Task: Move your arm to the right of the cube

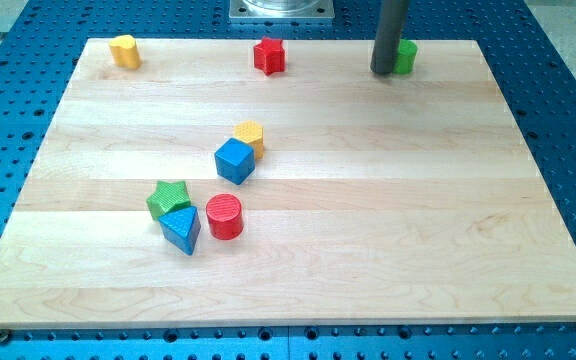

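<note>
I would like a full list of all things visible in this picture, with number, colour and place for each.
Blue cube: one, blue, board centre-left.
Yellow block: one, yellow, touching the cube's upper right.
Green star: one, green, lower left.
Blue triangle: one, blue, below the green star.
Red cylinder: one, red, right of the triangle.
Red star: one, red, top centre.
Yellow block: one, yellow, top left.
Green block: one, green, top right, partly hidden.
Wooden board: one, light wood.
My tip: one, dark, beside the green block.

Wooden board on blue perforated bench. Top edge, left to right: yellow block, red star, green block w/ my tip touching its left side. Centre: blue cube touching yellow hexagon. Lower left: green star, blue triangle, red cylinder, clustered.
</note>
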{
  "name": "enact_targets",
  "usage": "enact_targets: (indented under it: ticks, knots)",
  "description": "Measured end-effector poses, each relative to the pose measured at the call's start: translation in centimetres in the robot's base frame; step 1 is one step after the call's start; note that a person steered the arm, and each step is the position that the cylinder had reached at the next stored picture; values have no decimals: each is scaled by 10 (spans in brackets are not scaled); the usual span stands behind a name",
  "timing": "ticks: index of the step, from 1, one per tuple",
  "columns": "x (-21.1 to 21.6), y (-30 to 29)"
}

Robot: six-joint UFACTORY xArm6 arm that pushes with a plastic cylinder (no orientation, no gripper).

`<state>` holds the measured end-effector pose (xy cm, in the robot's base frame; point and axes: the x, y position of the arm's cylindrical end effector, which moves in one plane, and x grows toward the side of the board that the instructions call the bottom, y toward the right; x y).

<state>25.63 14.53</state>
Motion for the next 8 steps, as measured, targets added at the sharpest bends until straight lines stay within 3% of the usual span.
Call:
enact_targets:
  ticks: [2,3,5,8]
  knots:
    - [6,55]
    - [39,26]
    - [55,4]
    - [159,-96]
